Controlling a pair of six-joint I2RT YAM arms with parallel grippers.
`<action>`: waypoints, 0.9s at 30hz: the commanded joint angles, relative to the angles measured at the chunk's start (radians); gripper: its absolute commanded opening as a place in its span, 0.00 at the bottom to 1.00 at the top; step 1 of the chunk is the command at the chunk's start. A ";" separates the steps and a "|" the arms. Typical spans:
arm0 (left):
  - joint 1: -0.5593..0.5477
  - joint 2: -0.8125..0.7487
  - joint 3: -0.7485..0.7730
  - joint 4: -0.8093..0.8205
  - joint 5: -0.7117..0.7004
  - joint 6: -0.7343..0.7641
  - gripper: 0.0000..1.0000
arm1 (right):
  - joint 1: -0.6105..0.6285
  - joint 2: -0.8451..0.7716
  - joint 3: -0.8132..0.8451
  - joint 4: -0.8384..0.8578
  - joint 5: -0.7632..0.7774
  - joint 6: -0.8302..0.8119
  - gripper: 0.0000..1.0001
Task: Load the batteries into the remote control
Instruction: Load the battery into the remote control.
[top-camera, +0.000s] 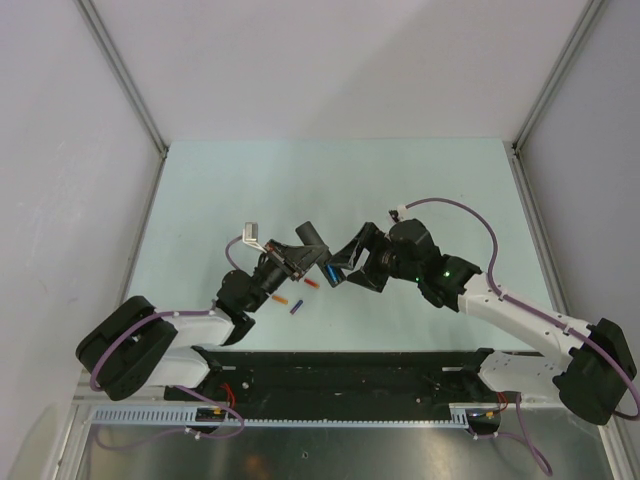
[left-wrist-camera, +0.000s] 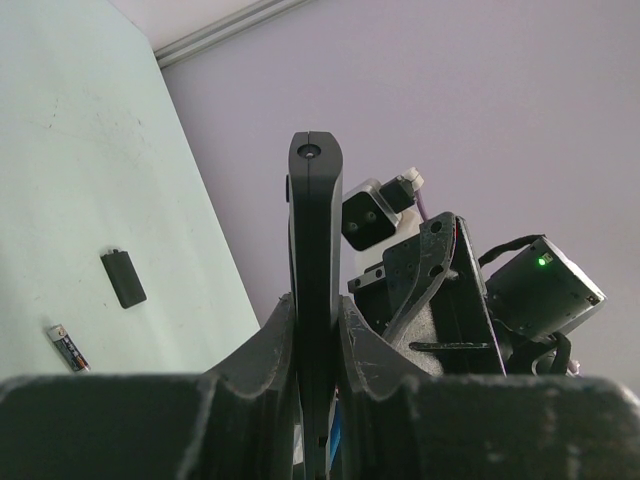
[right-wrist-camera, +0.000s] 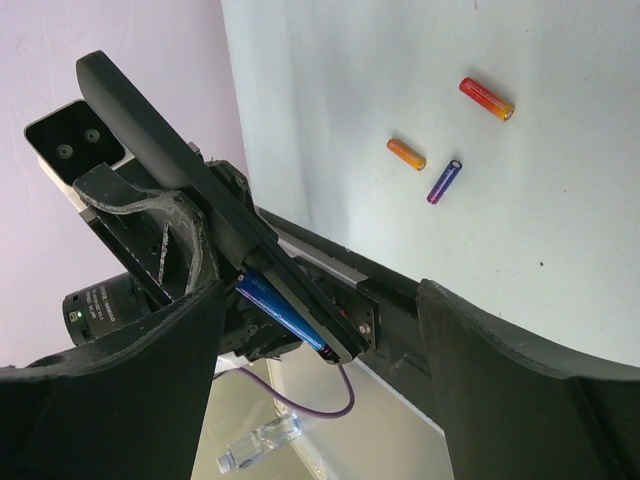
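**L gripper** (left-wrist-camera: 316, 335): fingers pressed onto the remote control (left-wrist-camera: 315, 230), which I see held on edge betw. them, tip pointing away.

**R gripper** (right-wrist-camera: 320, 300): fingers spread wide, pinching nothing. Just ahead is the remote's lower end w/ the blue battery (right-wrist-camera: 280, 310) lying along it; seated or not, I cannot tell.

Beyond it, on the table (right-wrist-camera: 560, 230): red battery (right-wrist-camera: 487, 98), orange battery (right-wrist-camera: 406, 154) and purple battery (right-wrist-camera: 444, 181), all apart.

Left of L gripper: black cover (left-wrist-camera: 123, 278), w/ a dark grey battery (left-wrist-camera: 68, 346) near it.

Remote control (left-wrist-camera: 315, 250) in left hand (left-wrist-camera: 316, 340), batteries (right-wrist-camera: 406, 154) on table (right-wrist-camera: 560, 220) beside it.
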 joint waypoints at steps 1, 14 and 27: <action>0.001 -0.020 -0.004 0.258 0.000 0.010 0.00 | -0.004 -0.026 -0.002 0.026 -0.004 0.000 0.82; 0.001 -0.036 -0.010 0.267 -0.011 0.017 0.00 | -0.022 -0.019 -0.002 0.032 -0.013 0.032 0.81; 0.001 -0.042 -0.012 0.270 -0.011 0.020 0.00 | -0.027 0.019 -0.002 0.053 -0.038 0.041 0.80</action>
